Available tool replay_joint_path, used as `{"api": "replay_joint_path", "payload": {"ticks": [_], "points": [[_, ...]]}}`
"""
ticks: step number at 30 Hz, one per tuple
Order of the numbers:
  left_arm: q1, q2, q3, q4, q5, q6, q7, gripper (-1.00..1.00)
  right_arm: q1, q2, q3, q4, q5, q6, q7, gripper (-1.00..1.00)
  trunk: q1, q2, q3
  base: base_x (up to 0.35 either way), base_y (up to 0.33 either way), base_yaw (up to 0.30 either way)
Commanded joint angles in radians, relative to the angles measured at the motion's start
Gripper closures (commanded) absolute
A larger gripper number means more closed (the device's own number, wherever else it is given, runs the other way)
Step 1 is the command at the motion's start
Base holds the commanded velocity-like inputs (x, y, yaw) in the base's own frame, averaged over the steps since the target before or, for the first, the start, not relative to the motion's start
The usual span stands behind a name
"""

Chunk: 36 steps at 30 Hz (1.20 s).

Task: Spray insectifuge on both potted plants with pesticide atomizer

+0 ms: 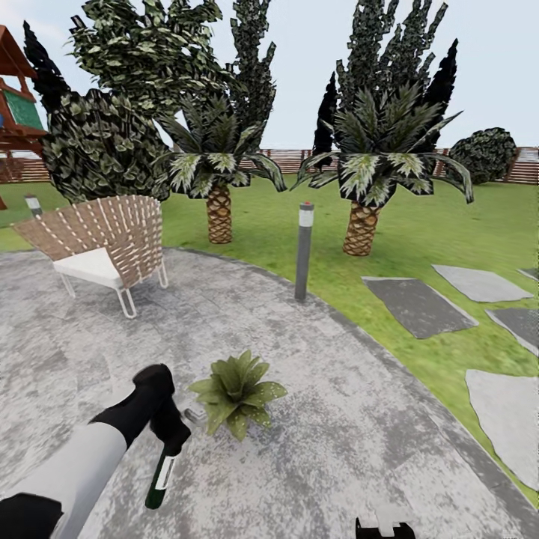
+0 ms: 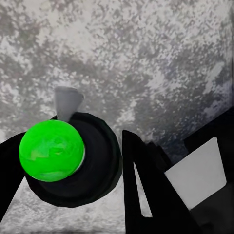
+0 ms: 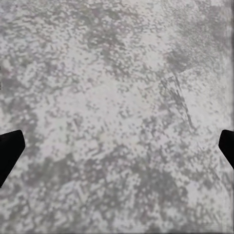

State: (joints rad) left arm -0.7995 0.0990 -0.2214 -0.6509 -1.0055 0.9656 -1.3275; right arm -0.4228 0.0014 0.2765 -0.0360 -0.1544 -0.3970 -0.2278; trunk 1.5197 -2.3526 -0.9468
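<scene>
Pesticide atomizer (image 1: 160,479) clenched in left hand (image 1: 171,438), hanging body-down over mottled grey stone patio (image 1: 337,449), at about 7 o'clock from the potted plant (image 1: 236,391). Slim, cylindrical, dark green-black, with a white label strip along its side; pale grey trigger head poking out near the plant's leaves. From the left wrist, seen end-on: round dark body (image 2: 78,165) with a glossy bright green knob on top, a pale grey nozzle beyond it, black fingers (image 2: 146,190) closed against its sides.

Potted plant low and rosette-shaped, broad pointed leaves, green with pale speckles, just beside the hand at its 2 o'clock. Pot not discernible.

Left arm reaching in from 8 o'clock, white forearm, black wrist, bent downward at the hand.

Right hand (image 3: 117,151) released, black fingertips wide apart at the edges of the right wrist view, pointing down at bare speckled stone.

Woven brown chair (image 1: 105,243) with white cushion at 10 o'clock on the patio. Grey bollard light (image 1: 303,251) upright at the patio's edge, near 12 o'clock. Two scaly-trunked palms (image 1: 363,172) on the lawn (image 1: 449,232) behind, flat stepping slabs (image 1: 419,305) at 3 o'clock.
</scene>
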Motion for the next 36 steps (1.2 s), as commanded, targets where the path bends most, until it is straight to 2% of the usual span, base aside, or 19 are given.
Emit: {"api": "replay_joint_path", "payload": {"ticks": [1,7,12,16,22,25,27,29,34,36], "points": [[0.003,-0.002,-0.007,0.0,-0.021,0.008,-0.021,1.0,-0.001,0.0,0.009,0.001,-0.01,-0.004,-0.002,-1.0,0.0,0.0,-0.001,0.0,0.209,-0.024],[0.008,-0.002,-0.009,0.0,-0.027,0.011,-0.024,1.0,-0.001,-0.004,0.01,0.002,-0.008,-0.005,-0.002,-1.0,0.0,0.0,-0.001,0.039,0.28,-0.006],[0.009,-0.002,-0.009,0.001,-0.028,0.013,-0.02,1.0,-0.001,-0.005,0.01,0.001,-0.008,-0.005,-0.001,-1.0,0.0,0.0,-0.001,0.233,0.232,0.0],[0.01,-0.003,-0.005,0.001,-0.031,0.012,-0.018,1.0,-0.001,-0.004,0.01,0.001,-0.01,-0.005,-0.002,-1.0,0.0,0.0,-0.001,0.308,0.091,-0.035],[0.019,-0.002,-0.001,0.001,-0.031,0.006,-0.014,1.0,-0.001,-0.004,0.01,0.001,-0.01,-0.003,-0.002,-1.0,0.0,0.0,0.002,0.192,0.008,-0.229],[0.055,-0.002,-0.001,-0.002,-0.03,0.002,0.039,1.0,-0.001,-0.004,0.01,0.001,-0.01,-0.003,-0.002,-1.0,0.0,0.0,0.003,0.014,0.0,-0.255],[0.09,0.003,0.002,-0.006,-0.024,0.001,0.102,1.0,-0.001,-0.004,0.01,0.001,-0.009,-0.003,-0.002,-1.0,0.0,0.0,0.004,0.003,0.0,-0.231],[0.108,0.009,0.006,-0.009,-0.017,0.001,0.129,1.0,-0.001,-0.004,0.01,0.001,-0.009,-0.003,-0.002,-1.0,0.0,0.0,0.004,0.001,0.0,-0.119],[0.115,0.01,0.017,-0.013,-0.013,-0.012,0.143,1.0,-0.001,-0.004,0.01,0.001,-0.01,-0.003,-0.002,-1.0,0.0,0.0,0.004,0.0,0.0,-0.02],[0.115,0.009,0.044,-0.011,-0.012,-0.015,0.158,1.0,-0.001,-0.004,0.01,0.001,-0.009,-0.003,-0.002,-1.0,0.0,0.0,0.004,0.0,0.0,-0.002]]}}
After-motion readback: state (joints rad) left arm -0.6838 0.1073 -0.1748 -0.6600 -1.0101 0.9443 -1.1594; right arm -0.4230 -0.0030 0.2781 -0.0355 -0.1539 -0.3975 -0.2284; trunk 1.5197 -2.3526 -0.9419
